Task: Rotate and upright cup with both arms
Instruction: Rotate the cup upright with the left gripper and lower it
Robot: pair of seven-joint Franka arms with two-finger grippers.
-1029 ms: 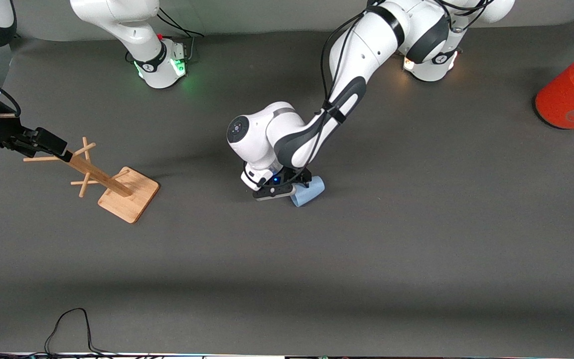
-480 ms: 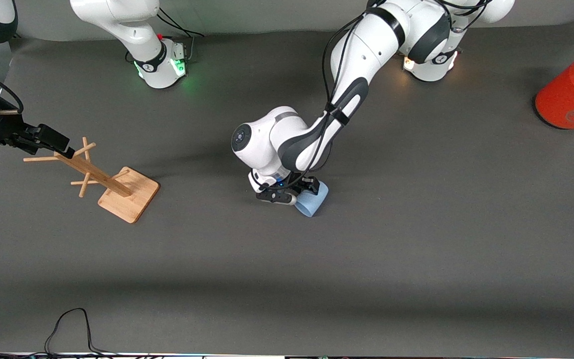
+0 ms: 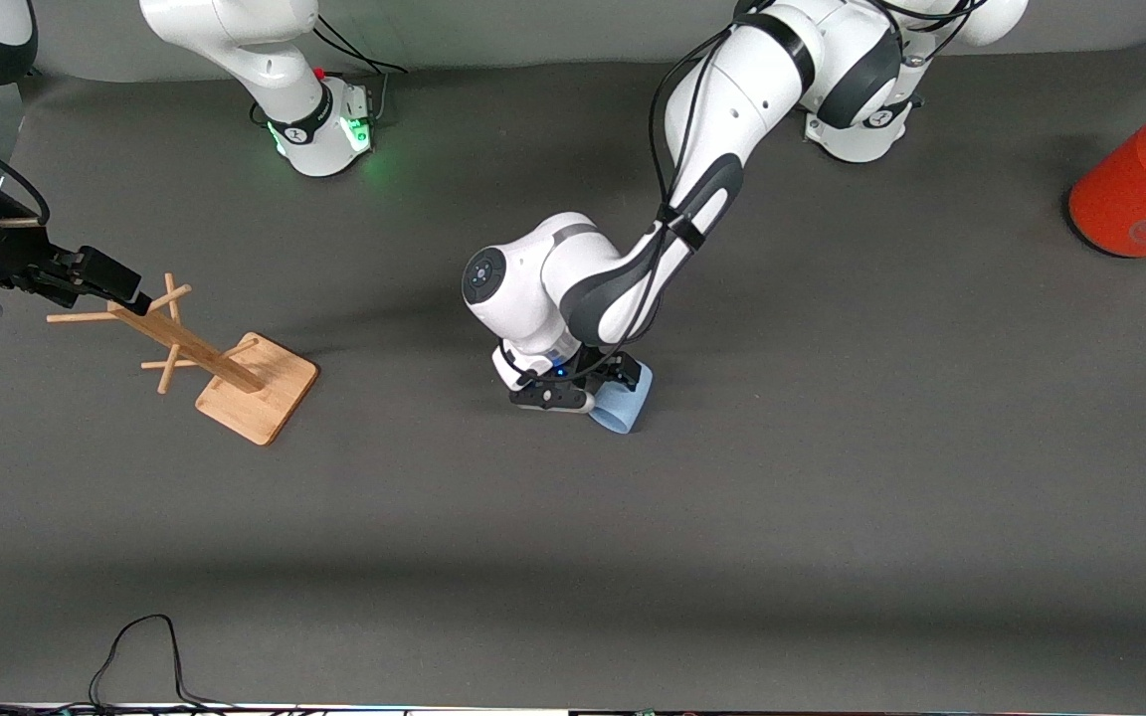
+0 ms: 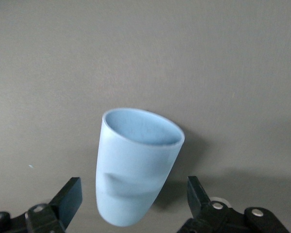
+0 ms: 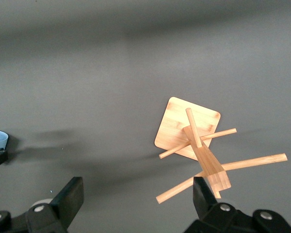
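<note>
The light-blue cup (image 3: 625, 410) is at the middle of the grey mat, not upright, with its open mouth turned away from my left gripper. My left gripper (image 3: 601, 390) is low at the cup and open. In the left wrist view the cup (image 4: 136, 165) has its narrow base between the two fingers, with a gap on each side of my left gripper (image 4: 132, 187). My right gripper (image 3: 115, 286) hangs open over the top of the wooden rack, and nothing is between the fingers of my right gripper (image 5: 137, 187).
A wooden peg rack (image 3: 257, 388) on a square base stands toward the right arm's end, also seen as the rack (image 5: 189, 127). A large red-orange can (image 3: 1145, 184) stands upright at the left arm's end. A black cable (image 3: 135, 646) loops at the table's front edge.
The cup has turned and shifted slightly nearer to the front camera as the left wrist swung round. The right gripper has barely moved.
</note>
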